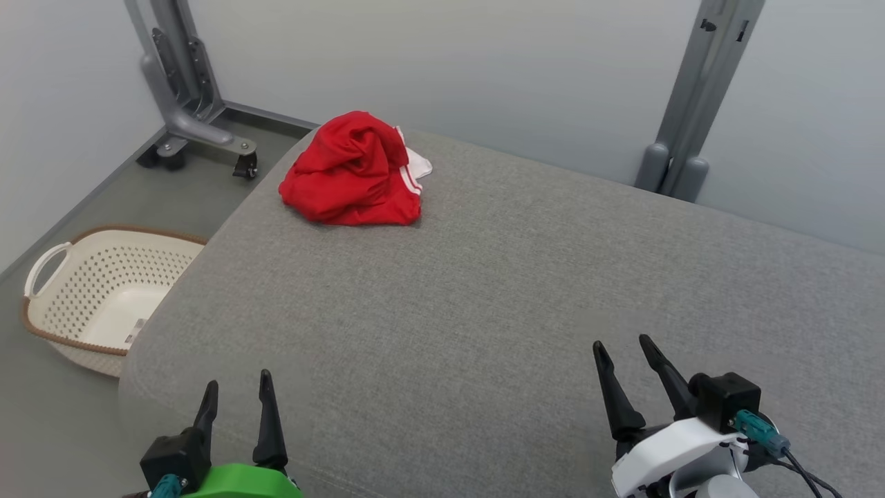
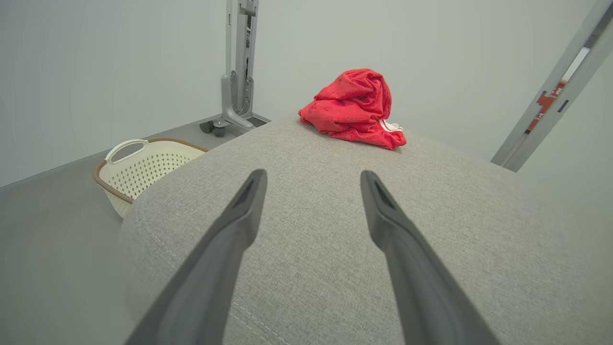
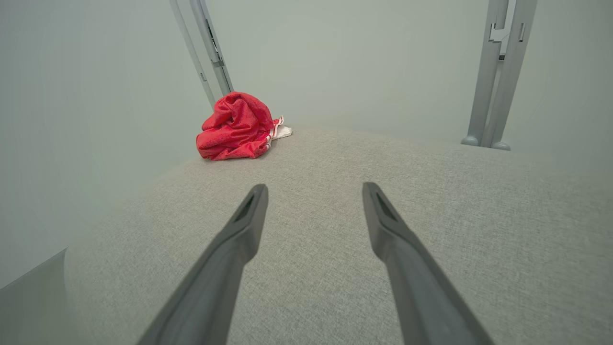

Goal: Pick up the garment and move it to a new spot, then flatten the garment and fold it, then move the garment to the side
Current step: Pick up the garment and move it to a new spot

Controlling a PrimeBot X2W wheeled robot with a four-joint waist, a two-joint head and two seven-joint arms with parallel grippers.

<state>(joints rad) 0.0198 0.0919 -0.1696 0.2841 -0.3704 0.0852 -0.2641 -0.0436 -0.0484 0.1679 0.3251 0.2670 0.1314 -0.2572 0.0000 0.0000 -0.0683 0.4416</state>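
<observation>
Now: start, nothing gripped | garment [image 1: 352, 171] crumpled at 11 o'clock, far cushion [image 1: 484, 311] corner | left gripper [image 1: 236, 393] and right gripper [image 1: 628, 351] released, both low at 6, ready for reaching

One red garment [image 1: 349, 169] out there, one basket [image 1: 76, 297], one grey cushion [image 1: 484, 290]. Two metal posts [image 1: 183, 83] [image 1: 698, 90] at the back, and two grippers: left gripper [image 1: 238, 379], right gripper [image 1: 621, 341], two fingers apiece.

Bright, even, diffuse light with no glare. The red garment [image 1: 349, 173] throws just a thin, soft shadow at its 6 o'clock edge on the cushion [image 1: 484, 311]. Wrist views bulge the cushion's rim; left pincer [image 2: 313, 172] and right pincer [image 3: 313, 186] blur toward 6 o'clock.
</observation>
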